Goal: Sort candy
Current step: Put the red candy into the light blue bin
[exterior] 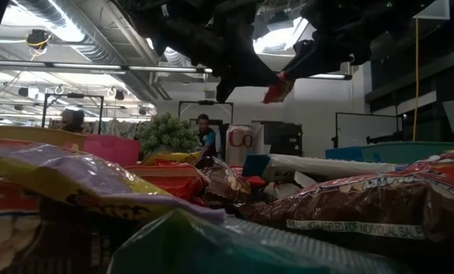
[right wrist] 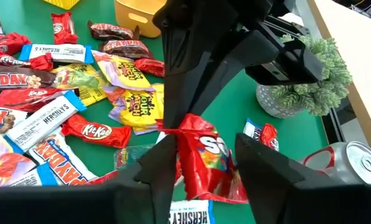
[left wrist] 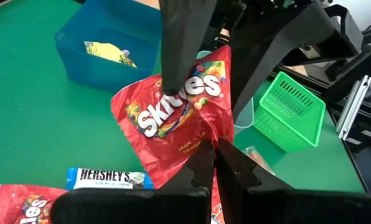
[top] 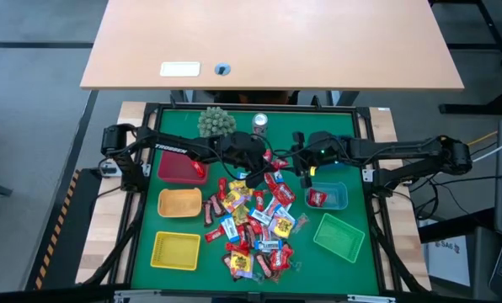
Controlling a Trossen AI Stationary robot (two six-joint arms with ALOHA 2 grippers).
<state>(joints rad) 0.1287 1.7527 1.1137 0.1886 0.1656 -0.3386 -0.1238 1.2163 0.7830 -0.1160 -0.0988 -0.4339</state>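
My left tool [left wrist: 213,158] is clamped shut on a red Skittles packet [left wrist: 173,115], held above the green counter [top: 146,223] just past centre toward twelve o'clock. My right tool [right wrist: 204,165] straddles the same packet with its fingers [right wrist: 263,165] parted around it; whether they already pinch it I cannot tell. The candy pile [top: 255,227] spreads from centre toward six o'clock; wrappers read Hershey's, KitKat, Payday and Sour Patch. Six baskets ring it: a red one [top: 180,168], an orange one [top: 179,203] and a yellow one [top: 175,250] along nine o'clock, two blue ones [top: 328,196] holding packets at three, and a green one [top: 339,236] toward four. One spiky green ball [top: 216,123] and one silver can [top: 260,123] stand at twelve.
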